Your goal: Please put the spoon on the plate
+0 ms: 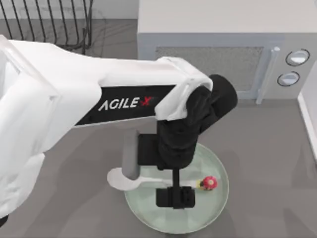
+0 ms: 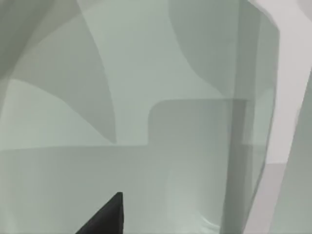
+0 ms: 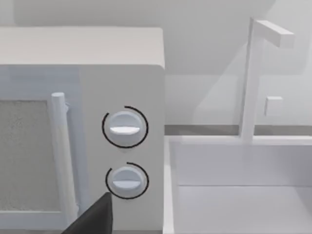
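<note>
The pale mint-green plate point(image 1: 205, 218) lies near the table's front, right of centre. The white spoon point(image 1: 120, 179) lies across it. Its broad bowl overhangs the plate's left rim, and its red-and-yellow knob point(image 1: 209, 183) rests over the plate's right half. My left gripper point(image 1: 174, 184) is low over the plate, open, with one finger on each side of the thin handle. The left wrist view looks closely at the plate's glossy surface point(image 2: 146, 97), with a dark fingertip point(image 2: 109, 217) at the edge. My right arm stays parked at the right, its wrist view facing the microwave.
A white microwave point(image 1: 218, 39) stands at the back, with its handle and two dials point(image 3: 125, 127) on its right side. A black wire rack point(image 1: 49, 22) is at the back left. A white sink with a tap point(image 3: 253, 87) lies to the right of the microwave.
</note>
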{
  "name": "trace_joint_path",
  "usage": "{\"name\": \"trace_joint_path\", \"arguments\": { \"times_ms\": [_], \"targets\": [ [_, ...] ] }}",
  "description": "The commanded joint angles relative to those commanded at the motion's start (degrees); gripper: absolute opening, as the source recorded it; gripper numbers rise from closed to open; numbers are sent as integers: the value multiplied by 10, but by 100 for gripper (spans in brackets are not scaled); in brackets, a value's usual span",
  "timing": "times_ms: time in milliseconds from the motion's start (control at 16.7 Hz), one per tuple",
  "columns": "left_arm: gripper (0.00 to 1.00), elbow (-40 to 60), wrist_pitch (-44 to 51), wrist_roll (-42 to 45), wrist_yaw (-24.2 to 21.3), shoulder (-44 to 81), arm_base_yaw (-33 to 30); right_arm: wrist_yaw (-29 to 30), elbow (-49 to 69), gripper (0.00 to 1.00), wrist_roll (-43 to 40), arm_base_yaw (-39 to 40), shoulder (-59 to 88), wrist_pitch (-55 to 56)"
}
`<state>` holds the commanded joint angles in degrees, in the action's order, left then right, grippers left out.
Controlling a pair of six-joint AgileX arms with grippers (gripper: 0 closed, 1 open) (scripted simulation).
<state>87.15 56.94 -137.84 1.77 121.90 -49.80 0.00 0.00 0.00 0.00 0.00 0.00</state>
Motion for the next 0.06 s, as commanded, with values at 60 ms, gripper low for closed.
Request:
{"name": "trace_joint_path", "arguments": {
  "times_ms": [60],
  "targets": [
    [100,0,0,0,0,0,0,0,0,100,0,0,0,0]
  ]
}}
